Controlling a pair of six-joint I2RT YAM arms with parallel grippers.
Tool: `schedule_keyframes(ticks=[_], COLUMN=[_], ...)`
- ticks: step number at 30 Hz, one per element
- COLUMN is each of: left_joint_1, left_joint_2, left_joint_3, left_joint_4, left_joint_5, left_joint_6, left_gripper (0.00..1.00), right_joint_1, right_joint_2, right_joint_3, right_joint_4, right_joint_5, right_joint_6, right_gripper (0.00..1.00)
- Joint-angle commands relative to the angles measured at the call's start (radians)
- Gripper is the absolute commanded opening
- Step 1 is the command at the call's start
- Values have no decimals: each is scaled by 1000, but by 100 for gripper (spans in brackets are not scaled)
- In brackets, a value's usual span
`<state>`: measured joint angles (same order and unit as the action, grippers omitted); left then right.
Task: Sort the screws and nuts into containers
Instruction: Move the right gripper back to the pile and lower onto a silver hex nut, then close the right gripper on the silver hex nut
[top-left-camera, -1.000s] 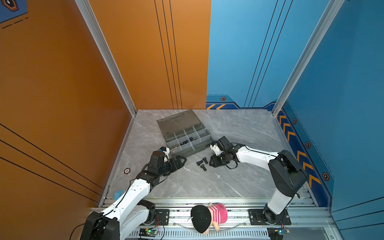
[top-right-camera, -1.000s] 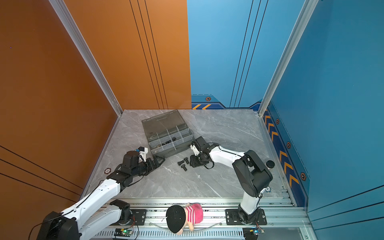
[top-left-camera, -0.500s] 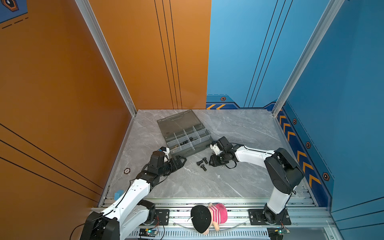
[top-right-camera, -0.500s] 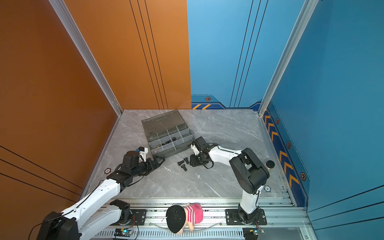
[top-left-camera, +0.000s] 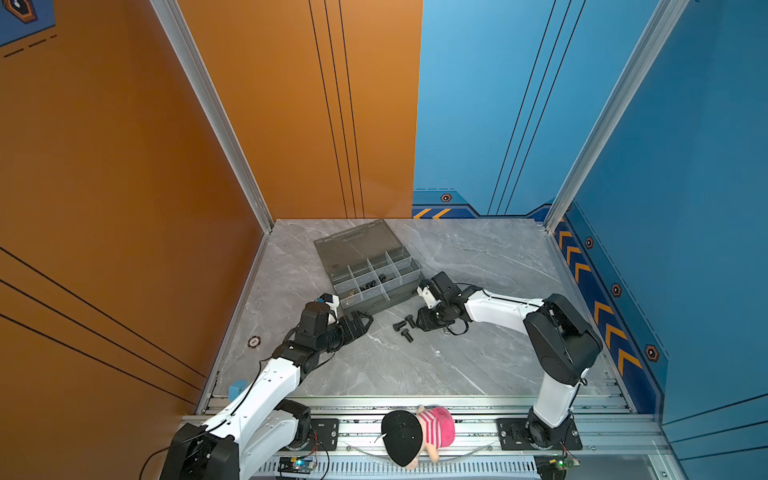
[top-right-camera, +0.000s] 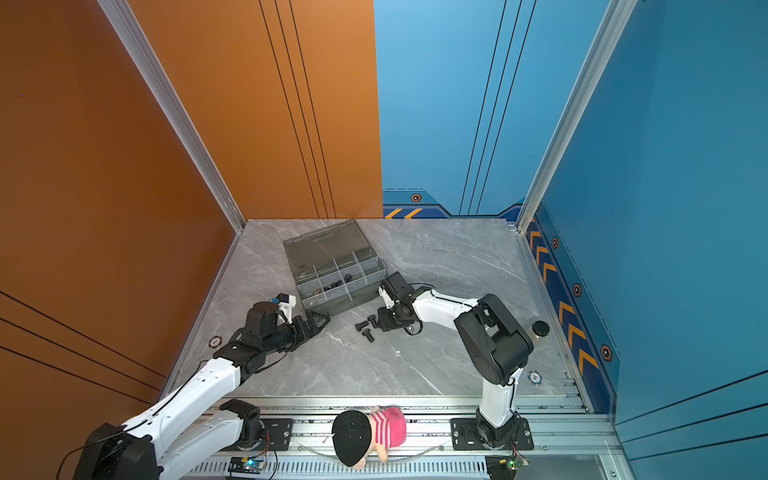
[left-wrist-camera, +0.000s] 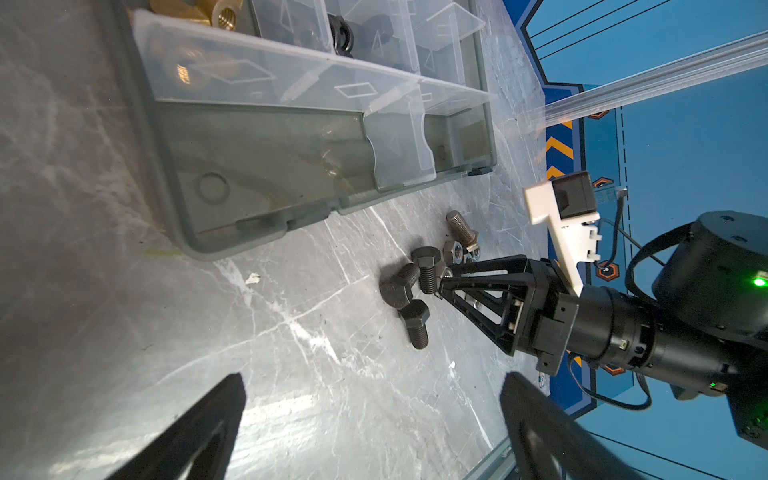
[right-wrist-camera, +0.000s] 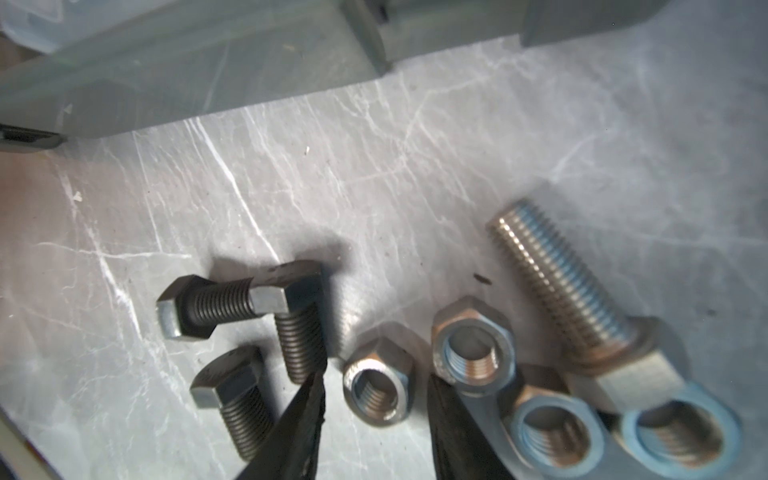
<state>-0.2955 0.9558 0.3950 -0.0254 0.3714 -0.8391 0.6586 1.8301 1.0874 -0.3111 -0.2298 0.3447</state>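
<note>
Right gripper (right-wrist-camera: 376, 374) poised over silver nut (right-wrist-camera: 382, 357), slip risk.
Jaws part-open, either side of the tilted nut, not touching it. Closing could pop it sideways or catch the black bolt (right-wrist-camera: 297, 340) and second nut (right-wrist-camera: 469, 320) just beside the fingers. All lie on table (right-wrist-camera: 374, 166) near the case (left-wrist-camera: 266, 166). Left gripper (left-wrist-camera: 372, 376) wide apart, empty.
</note>
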Motion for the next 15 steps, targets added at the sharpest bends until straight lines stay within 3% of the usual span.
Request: schedule_keyframes(ticks=[1, 9, 15], left_joint_1=[-3, -3, -2], left_joint_2=[-8, -8, -11], left_joint_3=[14, 6, 5], left_joint_4=[3, 8, 10], left_joint_5=[15, 14, 15], left_joint_6=[6, 3, 3], left_gripper=[98, 98, 98], right_joint_1=[18, 35, 71], right_joint_2=[44, 54, 74], right_joint_3=[8, 30, 50], right_joint_4=[-83, -119, -152], right_joint_5=[86, 108, 144], right_joint_6=[-31, -51, -65], right_gripper=[43, 42, 36])
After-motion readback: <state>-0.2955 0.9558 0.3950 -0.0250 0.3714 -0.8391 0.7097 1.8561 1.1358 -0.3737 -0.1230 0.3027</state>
